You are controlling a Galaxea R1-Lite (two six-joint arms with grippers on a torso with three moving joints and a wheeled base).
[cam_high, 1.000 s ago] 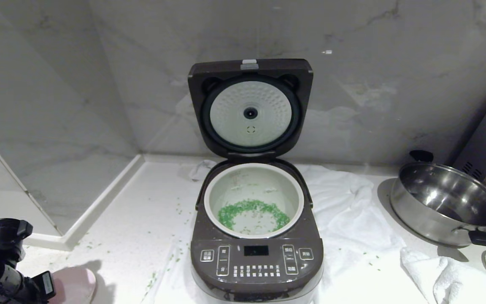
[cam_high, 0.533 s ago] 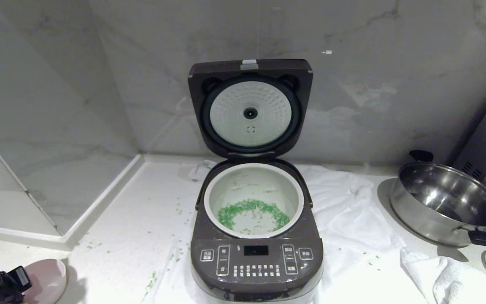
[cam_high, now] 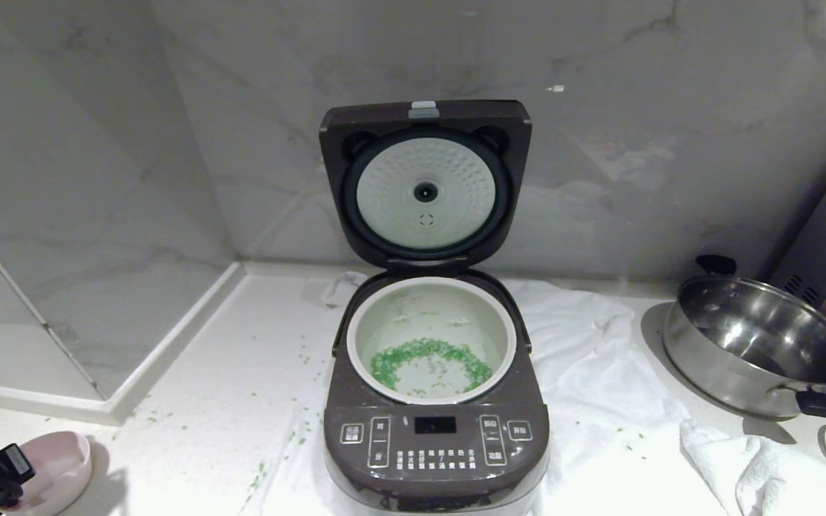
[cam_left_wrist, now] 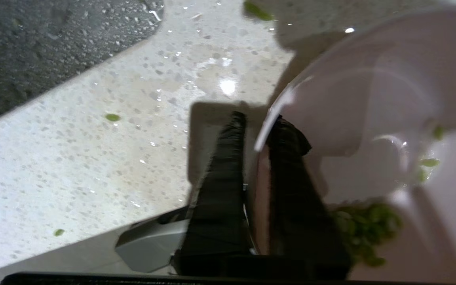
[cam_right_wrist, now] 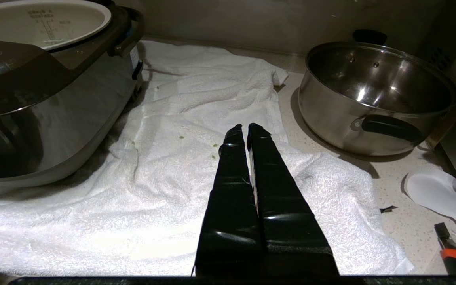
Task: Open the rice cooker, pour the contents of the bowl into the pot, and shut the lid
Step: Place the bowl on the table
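You have the rice cooker [cam_high: 436,423] standing on a white towel [cam_high: 592,358] against the marble wall, and everything here can be placed from it. Its lid [cam_high: 425,183] is up on the hinge behind the body, the white dimpled disc of its underside facing you. The pot [cam_high: 431,340] sits in the cooker body just behind the button panel, and the contents [cam_high: 427,357] lie on its floor as a rough green ring. More green flecks are scattered over the counter [cam_high: 205,401] on the cooker's left. Well off to the cooker's left and nearer you, at the counter's front edge, your left gripper [cam_left_wrist: 257,136] is clamped on the rim of the bowl [cam_high: 58,469]: in the left wrist view one black finger lies inside the bowl's wall and the other outside, with the rim pinched between them. A few green bits cling to the bowl's pink inside near the inner finger. Your right gripper [cam_right_wrist: 247,128] hangs over the towel on the cooker's right, its fingers pressed together with nothing between them. A steel pan [cam_high: 757,347] with black handles stands further to the cooker's right, beyond the towel's edge.
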